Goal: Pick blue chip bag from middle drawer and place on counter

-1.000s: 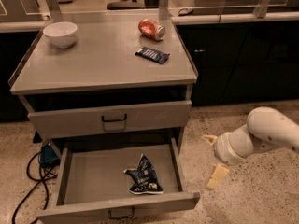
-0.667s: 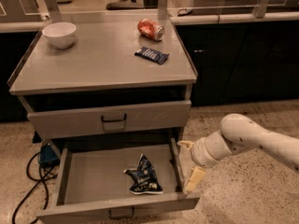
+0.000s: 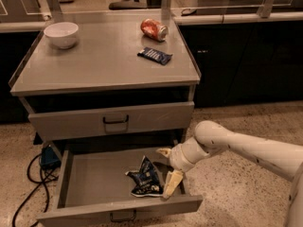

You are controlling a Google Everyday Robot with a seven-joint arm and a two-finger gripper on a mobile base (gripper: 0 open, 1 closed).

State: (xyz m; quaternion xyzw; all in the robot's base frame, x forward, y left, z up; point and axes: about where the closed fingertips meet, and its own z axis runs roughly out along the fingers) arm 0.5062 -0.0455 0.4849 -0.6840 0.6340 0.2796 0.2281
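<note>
The blue chip bag (image 3: 145, 178), crumpled dark navy foil with pale lettering, lies on the floor of the pulled-out middle drawer (image 3: 90, 186), right of its centre. My gripper (image 3: 167, 169) comes in from the right on a white arm and sits inside the drawer just right of the bag. Its fingers are spread apart, one (image 3: 164, 152) at the back and one (image 3: 172, 184) at the front touching or almost touching the bag's right edge. It holds nothing. The counter (image 3: 94, 60) is the grey cabinet top above.
On the counter stand a white bowl (image 3: 61, 34) at back left, a red soda can (image 3: 153, 29) lying on its side, and a small flat blue bar wrapper (image 3: 155, 56). The upper drawer front (image 3: 113, 120) is closed. Black cables (image 3: 28, 183) and a blue object (image 3: 49, 156) lie on the floor left.
My arm has swung left from outside the drawer's right side. The gripper has moved into the drawer and now sits right beside the chip bag. The bag has not moved.
</note>
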